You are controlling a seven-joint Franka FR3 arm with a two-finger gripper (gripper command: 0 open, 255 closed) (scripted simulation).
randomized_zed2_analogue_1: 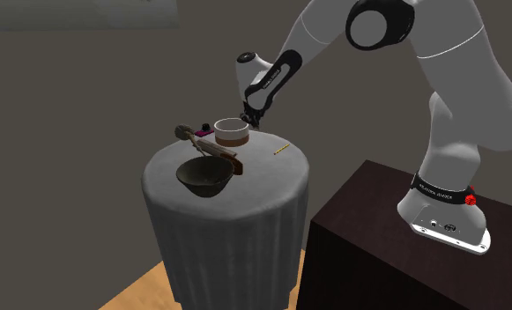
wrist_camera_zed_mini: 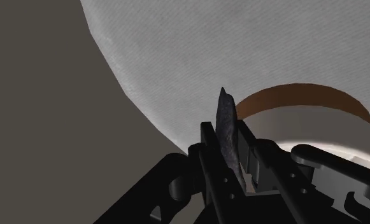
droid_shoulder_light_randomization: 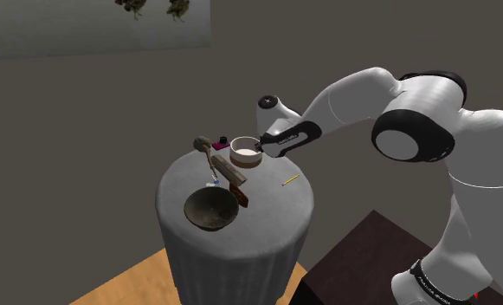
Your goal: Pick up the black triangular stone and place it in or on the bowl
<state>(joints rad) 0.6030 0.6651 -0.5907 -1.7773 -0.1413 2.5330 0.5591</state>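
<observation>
Reading the shoulder view's round, grey-draped counter (droid_shoulder_light_randomization: 241, 251) as a clock face with twelve at the far edge, a dark greenish lump (droid_shoulder_light_randomization: 202, 143) sits at eleven o'clock, close to the rim. The dark bowl (droid_shoulder_light_randomization: 208, 217) stands at about seven o'clock, upright. Just past its far rim lies a small blue scrap (droid_shoulder_light_randomization: 213, 183). A little dark box (droid_shoulder_light_randomization: 222, 142) rests near twelve o'clock, just beside the lump. A brown-handled tool (droid_shoulder_light_randomization: 234, 184) lies across the middle, slanting down to the bowl's three o'clock side.

Next comes a white pot with a brown band (droid_shoulder_light_randomization: 246, 155), at about one o'clock. My jaws hang at that pot's three o'clock rim, pointing down. They are narrow, clamped on the black stone (wrist_camera_zed_mini: 227, 127). The stone is a thin dark sliver standing on edge between my two fingers (wrist_camera_zed_mini: 209, 159), its sharp tip poking out beyond them toward the grey cloth beside the pot. I cannot tell whether the tip touches the cloth. The stone is well apart from the dark bowl.

A thin yellow stick (droid_shoulder_light_randomization: 290, 180) lies at three o'clock. Further right, my white arm (droid_shoulder_light_randomization: 353, 95) rises from the dark stand (droid_shoulder_light_randomization: 362, 251).
</observation>
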